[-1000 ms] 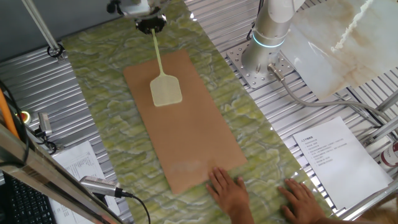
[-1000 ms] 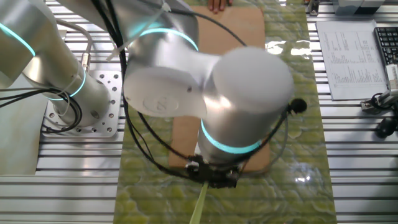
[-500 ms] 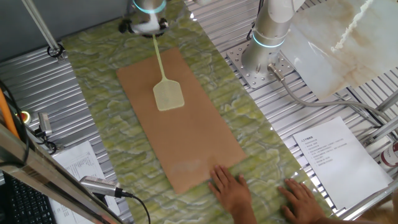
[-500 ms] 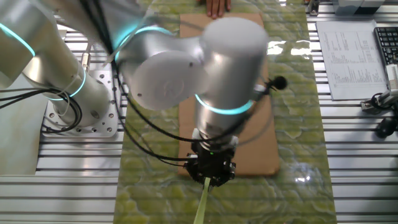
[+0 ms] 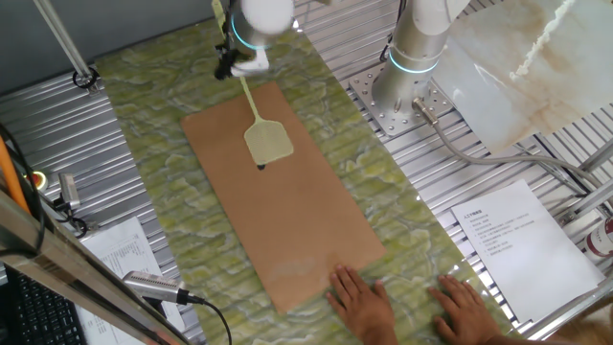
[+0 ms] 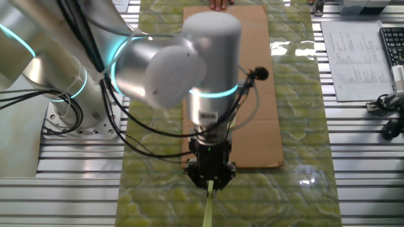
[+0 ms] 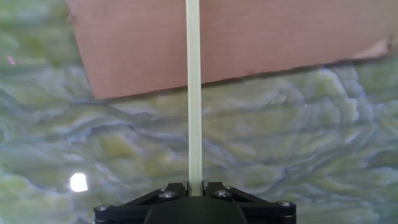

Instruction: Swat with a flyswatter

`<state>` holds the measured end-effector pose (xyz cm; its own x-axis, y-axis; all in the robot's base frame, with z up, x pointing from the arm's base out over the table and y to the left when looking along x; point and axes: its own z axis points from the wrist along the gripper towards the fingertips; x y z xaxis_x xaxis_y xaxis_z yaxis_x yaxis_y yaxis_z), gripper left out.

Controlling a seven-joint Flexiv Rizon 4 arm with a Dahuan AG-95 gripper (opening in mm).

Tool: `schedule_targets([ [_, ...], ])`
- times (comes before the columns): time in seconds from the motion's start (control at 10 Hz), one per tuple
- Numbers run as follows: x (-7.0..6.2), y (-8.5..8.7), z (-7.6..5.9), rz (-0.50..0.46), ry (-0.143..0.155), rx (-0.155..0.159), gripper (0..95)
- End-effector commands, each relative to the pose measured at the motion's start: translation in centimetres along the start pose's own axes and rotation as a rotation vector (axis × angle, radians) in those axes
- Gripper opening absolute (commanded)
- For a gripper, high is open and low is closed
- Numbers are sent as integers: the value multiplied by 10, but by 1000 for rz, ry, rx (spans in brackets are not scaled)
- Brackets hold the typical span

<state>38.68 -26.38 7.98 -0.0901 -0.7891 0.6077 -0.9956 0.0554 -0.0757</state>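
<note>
Hand view is showing the gripper (image 7: 194, 198) pinching the flyswatter (image 7: 193, 93) by its thin pale handle, which is running straight up the middle of the picture from between the black jaws, crossing the green marbled mat (image 7: 280, 137) and passing over the near edge of the brown cardboard sheet (image 7: 280, 31); the swatter's head is lying out of this picture. One fixed view is showing the gripper (image 5: 238, 69) hanging over the far end of the bench, just past the far edge of the cardboard sheet (image 5: 287, 220), with the flyswatter (image 5: 267, 141) slanting down from it toward the middle of the bench. Its squarish mesh head is sitting low over the far half of the cardboard, beside a small dark speck at its lower corner; whether the head is touching the sheet cannot be told. At the near edge of the bench two bare hands (image 5: 364, 299) are resting, one pressing on the near end of the cardboard and the other on the mat (image 5: 144, 144) just beside it. The other fixed view is showing the arm's silver wrist standing upright above the gripper (image 6: 210, 180), with a short length of the yellow-green handle (image 6: 209, 211) sticking out below it over the mat.
</note>
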Motion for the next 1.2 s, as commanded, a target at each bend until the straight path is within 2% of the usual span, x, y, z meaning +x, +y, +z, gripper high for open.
schedule_targets([
  [0.1,2,-4,-21,55,-61,-41,0],
  [0.2,2,-5,-26,72,-98,-56,0],
  [0.4,6,-4,-28,108,-181,-104,0],
  [0.5,10,-3,-28,131,-250,-150,0],
  [0.8,13,-2,-32,157,-319,-169,0],
  [0.9,13,-2,-34,167,-351,-171,0],
  [1.1,13,-2,-34,160,-395,-170,0],
  [1.2,13,-2,-34,163,-399,-171,0],
])
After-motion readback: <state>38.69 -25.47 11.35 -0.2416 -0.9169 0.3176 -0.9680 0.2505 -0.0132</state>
